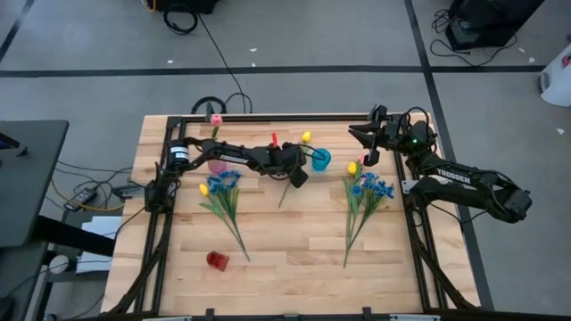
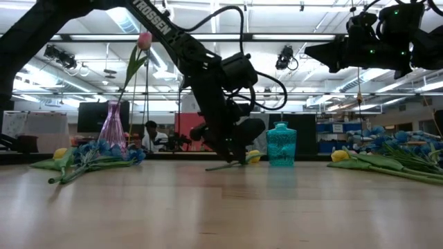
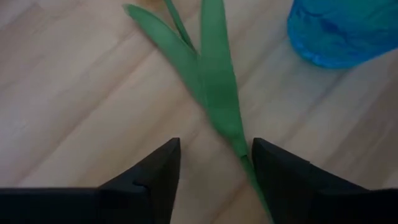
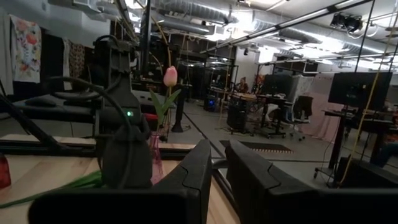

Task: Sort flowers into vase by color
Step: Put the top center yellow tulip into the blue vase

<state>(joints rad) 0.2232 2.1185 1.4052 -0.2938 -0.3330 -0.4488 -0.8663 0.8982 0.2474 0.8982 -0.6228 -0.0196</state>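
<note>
Flowers point(image 1: 368, 192) lie on wood table point(image 1: 294, 259), lab w/ monitors behind.

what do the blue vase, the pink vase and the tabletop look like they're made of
The blue vase looks like tinted translucent glass or plastic with a textured, glossy wall; which of the two cannot be told. The pink vase looks like the same kind of see-through tinted material, as background light shows through it. The tabletop looks like pale wood planks with visible grain and seams, in a smooth satin finish.
</note>
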